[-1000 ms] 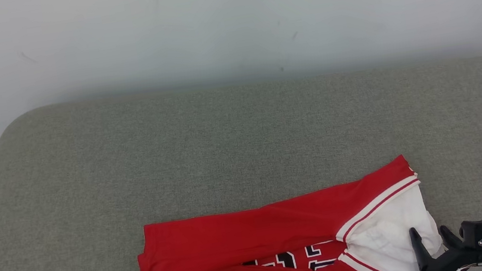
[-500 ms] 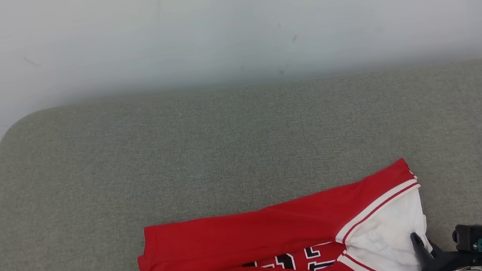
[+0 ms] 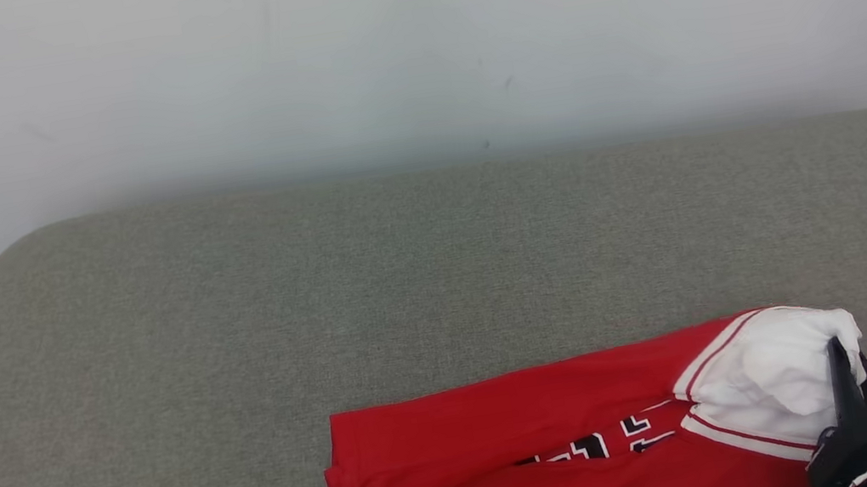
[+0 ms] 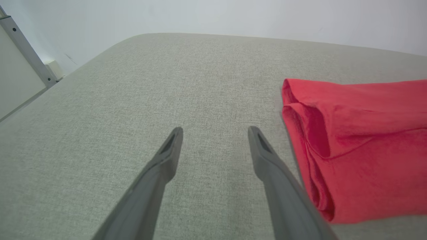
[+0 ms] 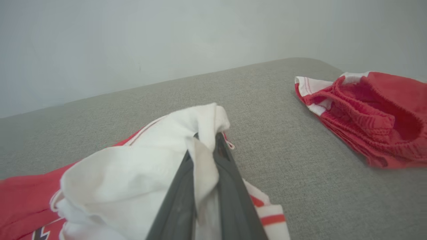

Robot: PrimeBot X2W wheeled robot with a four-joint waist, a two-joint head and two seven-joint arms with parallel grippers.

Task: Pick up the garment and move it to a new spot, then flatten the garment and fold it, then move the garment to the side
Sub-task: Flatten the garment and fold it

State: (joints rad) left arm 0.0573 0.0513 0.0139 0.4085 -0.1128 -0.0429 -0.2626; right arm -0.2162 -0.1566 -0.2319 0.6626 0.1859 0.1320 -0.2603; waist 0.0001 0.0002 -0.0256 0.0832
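- Garment (image 3: pixel 567 447), a red jersey with a white panel and dark numerals, lies folded on the grey cushion (image 3: pixel 405 282) at the near edge of the head view, right of centre; its long axis runs left to right across the robot's front.
- Right gripper (image 3: pixel 849 379) is clamped on the white end, the garment's right-hand extremity; the right wrist view shows white cloth pinched between the two dark fingers, bunched and raised a little; the red body trails off to the left of that claw, resting on the cushion.
- Left gripper (image 4: pixel 215 133) stands with jaws wide apart and nothing between them, over bare cushion; the garment's folded left edge lies just beside its right finger, apparently not touching.
- Second red-and-white piece (image 5: pixel 367 113), ribbed and crumpled, lies further right on the cushion, apart from the held garment.
- Judgement: the step in hand looks like shifting the folded garment sideways; the right arm alone has it, by one end of the long axis; a pull rightward would drag the length behind the claw; the folds at the free left end may slip open.
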